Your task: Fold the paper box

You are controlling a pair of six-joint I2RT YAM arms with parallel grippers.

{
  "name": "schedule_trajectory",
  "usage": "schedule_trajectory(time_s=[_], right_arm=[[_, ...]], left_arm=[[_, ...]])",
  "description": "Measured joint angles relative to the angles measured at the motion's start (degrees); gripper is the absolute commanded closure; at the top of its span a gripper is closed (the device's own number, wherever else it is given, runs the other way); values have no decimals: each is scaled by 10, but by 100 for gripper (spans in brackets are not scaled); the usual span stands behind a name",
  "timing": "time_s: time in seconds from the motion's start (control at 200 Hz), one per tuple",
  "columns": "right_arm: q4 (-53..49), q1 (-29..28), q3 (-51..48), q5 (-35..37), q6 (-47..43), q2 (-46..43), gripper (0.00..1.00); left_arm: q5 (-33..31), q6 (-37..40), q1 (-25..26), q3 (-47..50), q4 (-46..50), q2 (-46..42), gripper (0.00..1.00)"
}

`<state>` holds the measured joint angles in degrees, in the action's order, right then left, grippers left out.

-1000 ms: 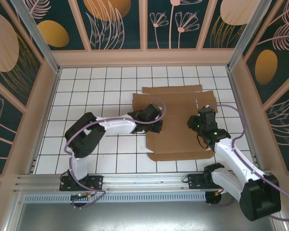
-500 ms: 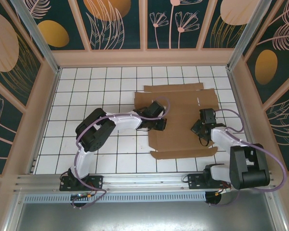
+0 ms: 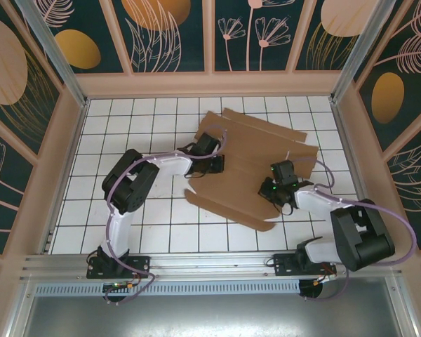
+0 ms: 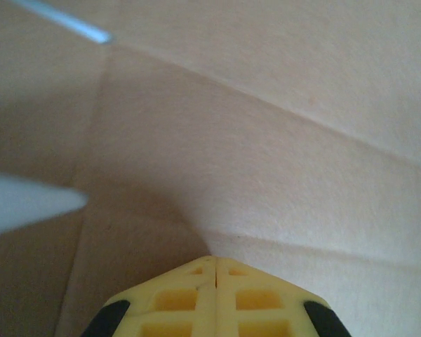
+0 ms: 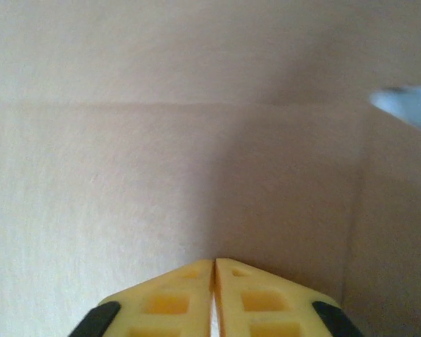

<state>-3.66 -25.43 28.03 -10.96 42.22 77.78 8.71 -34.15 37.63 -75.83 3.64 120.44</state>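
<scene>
Paper box (image 3: 249, 158) lies flat and askew on the tiled table (image 3: 126, 126), right of centre. My left gripper (image 4: 215, 261) is at its left edge and my right gripper (image 5: 214, 263) is over its right part. The left has fingers pressed together, the right has them slightly apart, tips close against bare cardboard, pinching nothing. My worry is that pushing with the tips slides or spins the whole sheet instead of bending it along a crease (image 5: 161, 105), or dents a panel off the line.
</scene>
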Motion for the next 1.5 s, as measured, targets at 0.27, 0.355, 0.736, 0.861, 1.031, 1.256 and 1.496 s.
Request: schedule_trajectory(time_s=[0.27, 0.355, 0.736, 0.861, 1.031, 1.256, 1.496], right_arm=[[86, -109, 36, -101, 0, 73, 70], [91, -114, 38, -117, -7, 70, 69], [24, -107, 64, -76, -118, -89, 70], [-15, -99, 61, -10, -134, -92, 75], [-45, -97, 40, 44, -140, -94, 92], [-54, -101, 29, 46, -136, -30, 96], [-8, -148, 30, -13, -134, 36, 88]], left_arm=[[24, 0, -42, -69, 48, 34, 100], [19, 3, -58, -73, 63, 30, 100], [20, -24, -70, 143, -16, -275, 91], [46, -36, -61, 190, -21, -272, 95], [51, -34, 9, 238, -8, -234, 100], [52, -48, 29, 271, -31, -200, 100], [0, -50, 7, 268, -34, -200, 100]])
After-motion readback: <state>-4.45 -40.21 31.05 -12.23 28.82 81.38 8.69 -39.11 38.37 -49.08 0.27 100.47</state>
